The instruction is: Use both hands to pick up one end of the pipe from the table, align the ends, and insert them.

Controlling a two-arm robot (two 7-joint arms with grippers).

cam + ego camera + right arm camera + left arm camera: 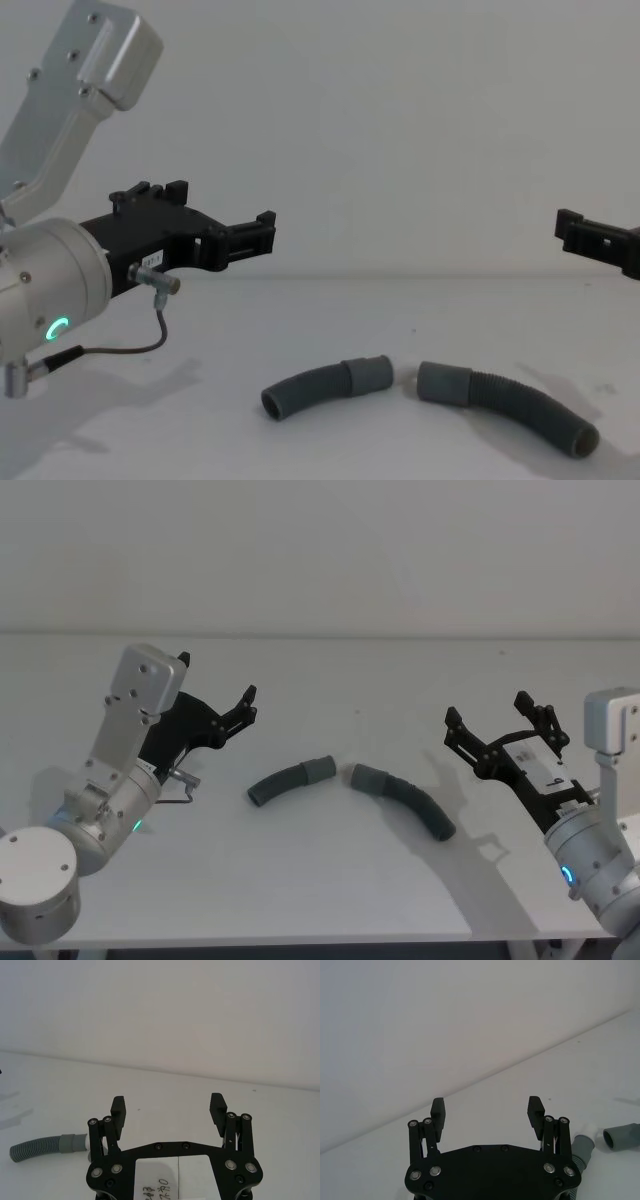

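White table holds both pipe pieces along 9–3 o'clock, ends facing. From the released left gripper its piece lies at 4 o'clock; from the released right gripper, at 8 o'clock.

The left gripper is matte black plastic: two blocky-tipped fingers on paired linkage bars, each pivot capped by a silver screw. Behind it comes the left wrist, a silver cylinder with a green ring light, a thin grey cable running from a small metal fitting, and a pale boxy arm link dotted with screws. The right gripper is the same build (its base carries a white label with handwritten marks), on the silver right wrist with a blue light.
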